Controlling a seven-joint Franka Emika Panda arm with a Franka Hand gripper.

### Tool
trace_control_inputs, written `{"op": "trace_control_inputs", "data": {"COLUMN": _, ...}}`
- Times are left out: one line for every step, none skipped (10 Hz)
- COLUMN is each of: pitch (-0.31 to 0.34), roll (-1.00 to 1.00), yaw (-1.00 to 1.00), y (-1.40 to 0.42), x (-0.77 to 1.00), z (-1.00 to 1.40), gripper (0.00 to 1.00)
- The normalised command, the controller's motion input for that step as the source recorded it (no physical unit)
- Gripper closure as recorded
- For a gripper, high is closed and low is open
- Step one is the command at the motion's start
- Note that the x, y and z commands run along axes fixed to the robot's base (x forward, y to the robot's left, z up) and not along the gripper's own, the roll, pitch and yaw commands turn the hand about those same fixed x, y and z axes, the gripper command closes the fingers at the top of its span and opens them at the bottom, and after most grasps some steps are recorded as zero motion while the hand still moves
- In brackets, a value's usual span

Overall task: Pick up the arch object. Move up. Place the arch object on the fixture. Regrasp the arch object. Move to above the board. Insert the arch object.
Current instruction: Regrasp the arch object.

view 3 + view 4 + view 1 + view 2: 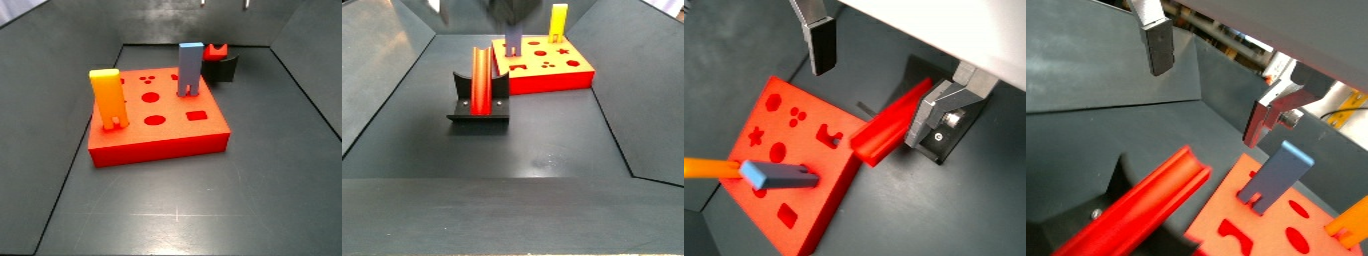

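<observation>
Below the open, empty pincer (885, 65), the arch object (894, 122) leans on the fixture (478, 110).

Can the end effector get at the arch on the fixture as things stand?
Probably yes. The arch leans upright on the fixture, apart from the board and its two standing blocks. The end effector hangs open above it, one finger each side, nothing between.

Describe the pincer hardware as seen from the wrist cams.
In both wrist views the pincer has two flat silver plate fingers with dark rectangular pads, under a white housing. One finger's mount is a silver bracket with a silver screw. No markings are legible.
</observation>
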Motion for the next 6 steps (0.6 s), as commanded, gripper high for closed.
{"op": "trace_control_inputs", "data": {"pitch": 0.037, "roll": 1.00, "yaw": 0.03, "y": -1.00, "x": -0.06, "z": 0.71, "gripper": 0.00}}
{"op": "trace_control_inputs", "data": {"pitch": 0.034, "roll": 1.00, "yaw": 0.03, "y": -0.82, "x": -0.05, "z": 0.45, "gripper": 0.00}}
{"op": "trace_control_inputs", "data": {"pitch": 0.030, "roll": 1.00, "yaw": 0.03, "y": -0.62, "x": -0.04, "z": 0.22, "gripper": 0.00}}
{"op": "trace_control_inputs", "data": {"pitch": 0.026, "roll": 1.00, "yaw": 0.03, "y": -0.42, "x": -0.03, "z": 0.09, "gripper": 0.00}}
{"op": "trace_control_inputs", "data": {"pitch": 0.022, "roll": 1.00, "yaw": 0.03, "y": -0.14, "x": -0.03, "z": 0.04, "gripper": 0.00}}
{"op": "trace_control_inputs", "data": {"pitch": 0.020, "roll": 1.00, "yaw": 0.03, "y": -0.04, "x": -0.03, "z": 0.03, "gripper": 0.00}}
